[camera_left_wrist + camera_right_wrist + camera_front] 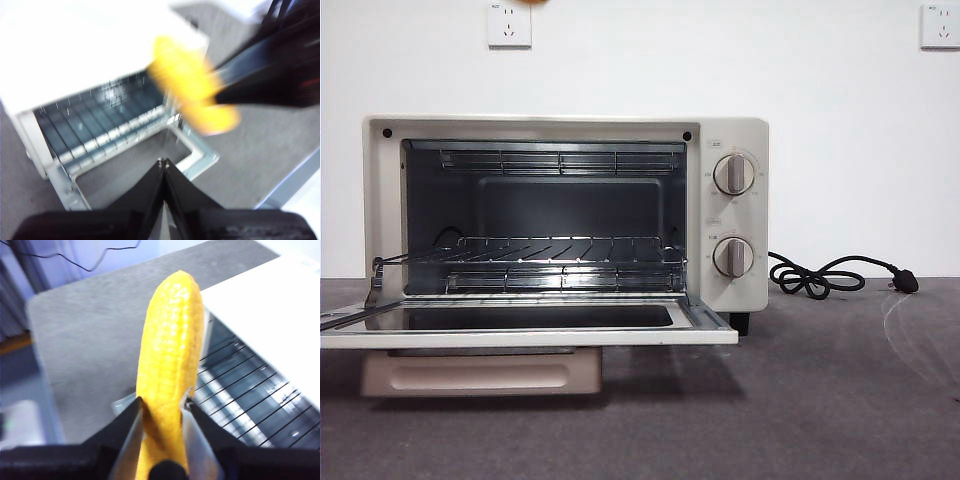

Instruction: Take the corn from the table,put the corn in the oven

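Left end effector is empty, jaws pressed together, hanging above the open oven door. Right end effector is clamped on the corn near its base, cob held in the air above the oven's wire rack and door edge, probably just outside the cavity (left wrist view is blurred). Bench carries the oven.

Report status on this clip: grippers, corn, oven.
Right gripper shut on the corn, held above the open oven. Left gripper shut, empty, waiting. Door down, rack bare, nothing blocking.
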`<state>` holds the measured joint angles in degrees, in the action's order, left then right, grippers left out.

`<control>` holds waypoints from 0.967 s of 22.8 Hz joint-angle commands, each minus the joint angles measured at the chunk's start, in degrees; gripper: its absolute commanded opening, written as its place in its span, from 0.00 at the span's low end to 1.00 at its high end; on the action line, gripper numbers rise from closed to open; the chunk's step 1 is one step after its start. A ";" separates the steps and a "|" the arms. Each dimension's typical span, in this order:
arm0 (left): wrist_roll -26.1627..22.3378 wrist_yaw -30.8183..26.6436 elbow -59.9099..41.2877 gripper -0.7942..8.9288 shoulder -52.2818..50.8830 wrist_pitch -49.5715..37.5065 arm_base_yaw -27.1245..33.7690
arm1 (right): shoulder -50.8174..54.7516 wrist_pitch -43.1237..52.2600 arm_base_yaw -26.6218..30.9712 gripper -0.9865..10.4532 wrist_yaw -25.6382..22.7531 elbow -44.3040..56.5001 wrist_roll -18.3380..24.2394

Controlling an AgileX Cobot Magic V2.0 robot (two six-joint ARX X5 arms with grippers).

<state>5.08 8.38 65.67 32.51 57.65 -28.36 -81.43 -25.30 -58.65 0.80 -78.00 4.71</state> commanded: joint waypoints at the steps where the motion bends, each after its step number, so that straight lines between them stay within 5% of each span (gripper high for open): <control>1: 1.49 -0.96 -0.33 0.08 -2.25 0.59 -0.15 | -3.58 2.89 -0.90 0.08 -3.74 -0.31 7.08; 13: 2.40 -0.96 -0.33 0.08 -5.49 4.70 -0.13 | -17.14 12.63 -2.51 0.08 -21.33 -0.31 29.14; 22: 2.38 -0.96 -0.33 0.08 -5.49 4.48 -0.13 | -24.35 19.47 -2.03 0.08 -28.98 -0.31 44.35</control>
<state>7.14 7.60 65.67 27.18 62.48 -28.36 -104.79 -6.61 -60.73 -27.55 -78.00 44.73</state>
